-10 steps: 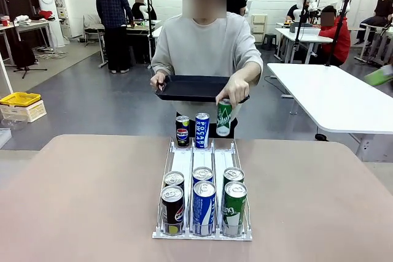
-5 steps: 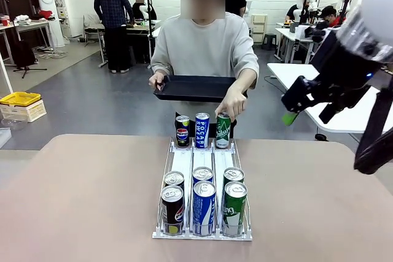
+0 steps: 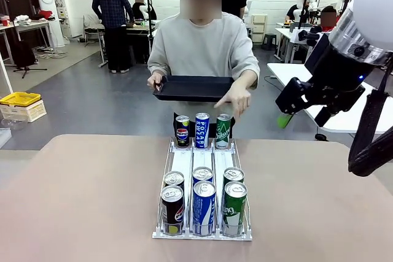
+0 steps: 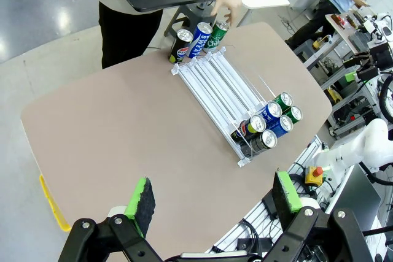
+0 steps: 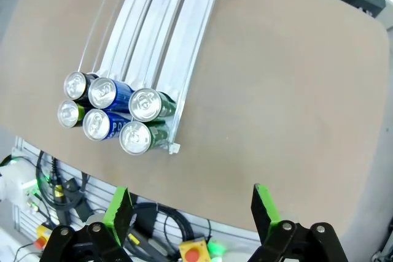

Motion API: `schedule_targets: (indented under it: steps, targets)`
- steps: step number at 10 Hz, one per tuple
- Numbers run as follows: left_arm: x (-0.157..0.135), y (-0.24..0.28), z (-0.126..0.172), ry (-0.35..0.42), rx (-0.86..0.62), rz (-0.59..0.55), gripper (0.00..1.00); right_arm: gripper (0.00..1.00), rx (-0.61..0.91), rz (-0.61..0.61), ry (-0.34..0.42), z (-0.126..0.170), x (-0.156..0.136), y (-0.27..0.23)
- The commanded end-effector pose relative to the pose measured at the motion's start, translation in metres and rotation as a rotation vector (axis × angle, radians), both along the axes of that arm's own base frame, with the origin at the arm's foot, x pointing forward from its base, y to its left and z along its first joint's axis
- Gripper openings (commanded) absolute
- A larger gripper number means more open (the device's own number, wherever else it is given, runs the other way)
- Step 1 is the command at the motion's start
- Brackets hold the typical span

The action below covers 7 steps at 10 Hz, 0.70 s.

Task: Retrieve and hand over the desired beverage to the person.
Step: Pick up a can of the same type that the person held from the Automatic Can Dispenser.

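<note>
Front: person (image 3: pixel 202 47) top centre, one hand gripping black tray (image 3: pixel 193 87); free hand (image 3: pixel 236 99) open, fingers spread, just above green can (image 3: pixel 223 131) at rack's (image 3: pixel 182 162) far end. Right gripper (image 3: pixel 301 115) open, right edge. Grey floor, white tables behind.
Left wrist: left gripper (image 4: pixel 215 204) open, empty, over tan table (image 4: pixel 123 139).
Right wrist: six cans (image 5: pixel 107 93) at rack's near end.

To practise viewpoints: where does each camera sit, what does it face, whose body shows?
Front: robot's side, facing the person across the table; right hand shows.
Left wrist: high, looking down at the table; open left hand below.
Right wrist: above the rack, looking down; open right hand below.
All share the rack.
</note>
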State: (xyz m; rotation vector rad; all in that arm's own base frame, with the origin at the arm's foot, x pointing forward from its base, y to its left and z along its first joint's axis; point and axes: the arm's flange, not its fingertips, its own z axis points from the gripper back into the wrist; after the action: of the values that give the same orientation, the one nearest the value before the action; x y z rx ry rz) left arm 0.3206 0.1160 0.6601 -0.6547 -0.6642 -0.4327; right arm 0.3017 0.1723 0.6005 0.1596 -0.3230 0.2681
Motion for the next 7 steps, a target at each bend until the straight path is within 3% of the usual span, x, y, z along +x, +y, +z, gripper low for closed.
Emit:
schedule_targets:
  steps: [1,4,7]
  targets:
    - [0.000,0.001,0.001,-0.012,-0.011,-0.009,1.00,1.00,-0.019,0.010,-0.014,0.000,0.000,-0.002]
    - [0.000,0.001,0.001,-0.012,-0.011,-0.009,1.00,1.00,0.002,0.000,-0.001,0.001,0.000,-0.001]
    - [0.000,0.001,0.001,-0.012,-0.011,-0.009,1.00,1.00,-0.135,-0.138,0.099,-0.040,-0.001,0.068]
